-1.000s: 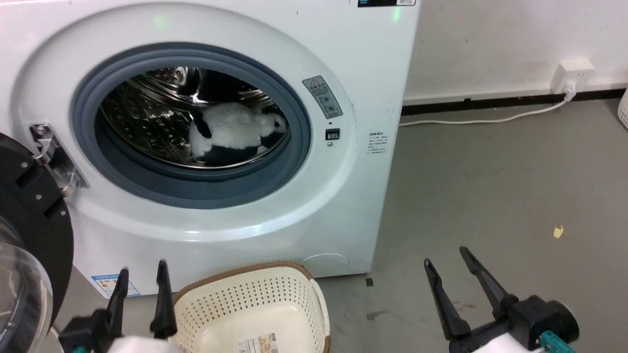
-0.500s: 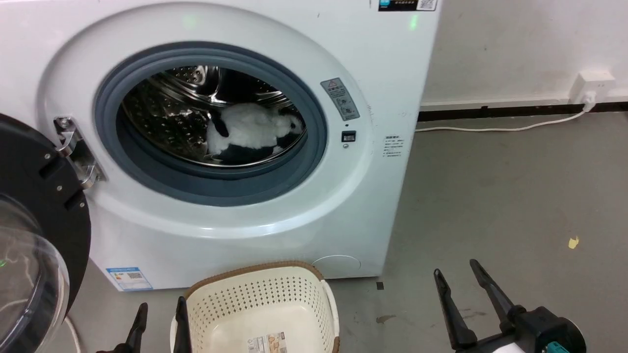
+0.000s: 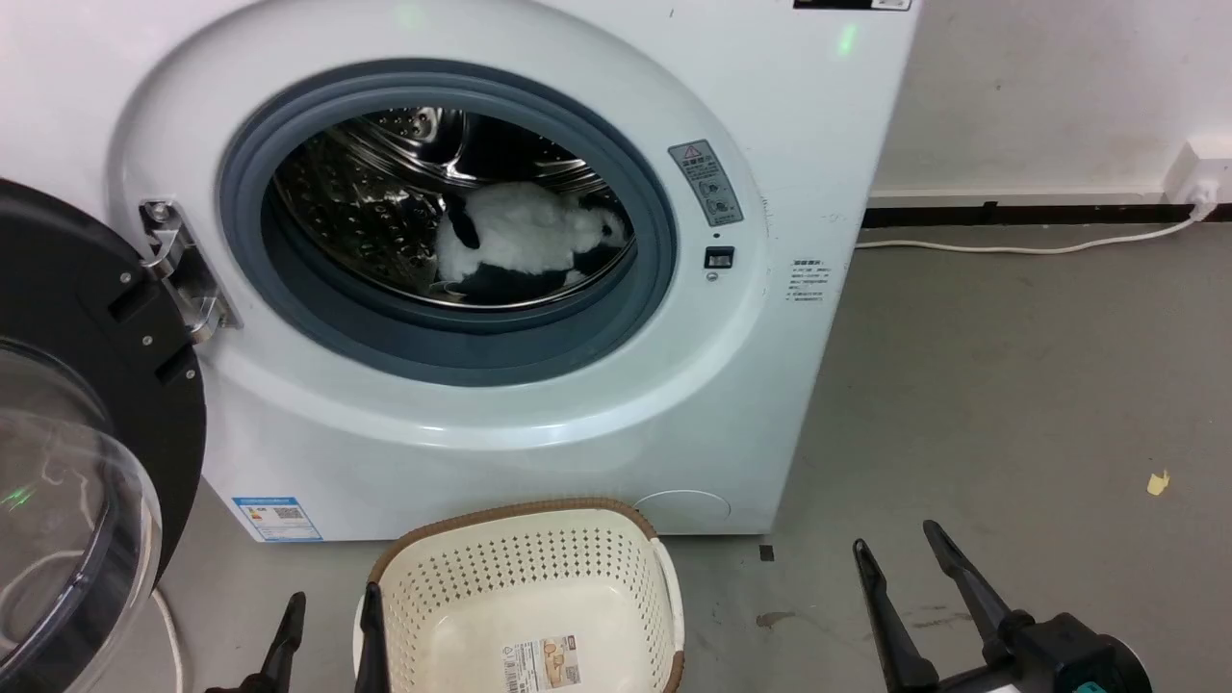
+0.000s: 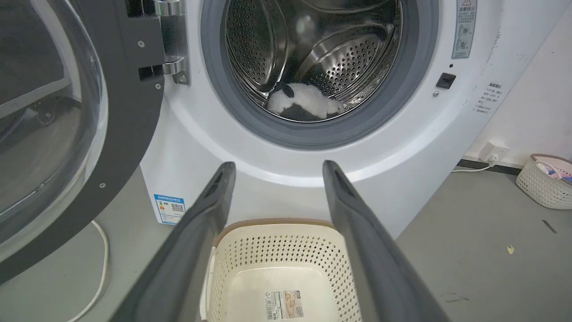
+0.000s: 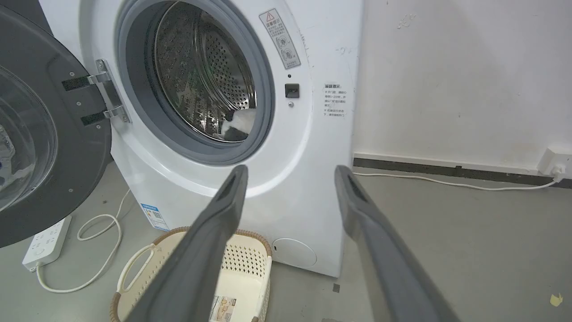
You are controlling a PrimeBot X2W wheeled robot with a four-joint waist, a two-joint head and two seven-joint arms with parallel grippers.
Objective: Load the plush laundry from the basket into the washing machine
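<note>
Judging from how things lie, we take the loading itself to be done. The stuffed panda (image 3: 525, 236) rests on its side low in the steel drum (image 3: 366, 202) of the washing machine (image 3: 539, 423), well behind the grey ring. The basket (image 3: 520, 507) on the floor just before the washer holds nothing but its sticker (image 3: 544, 662). Our left gripper (image 3: 333, 595) hangs beside the basket's left rim with its fingers apart and nothing between them. Our right gripper (image 3: 895, 536) is over bare floor to the right, spread just as wide and likewise empty. We think nothing remains to carry. If the door (image 3: 106, 318), which stands swung wide at the left, is to be shut, the left arm is the nearer one, and it would have to push on the black frame without catching the basket. Against the picture from a second ago, the washer and basket sit further right in the head view, which is our head turning, not the things moving. The left gripper shows lower at the edge, while the panda lies in the same pose.
</note>
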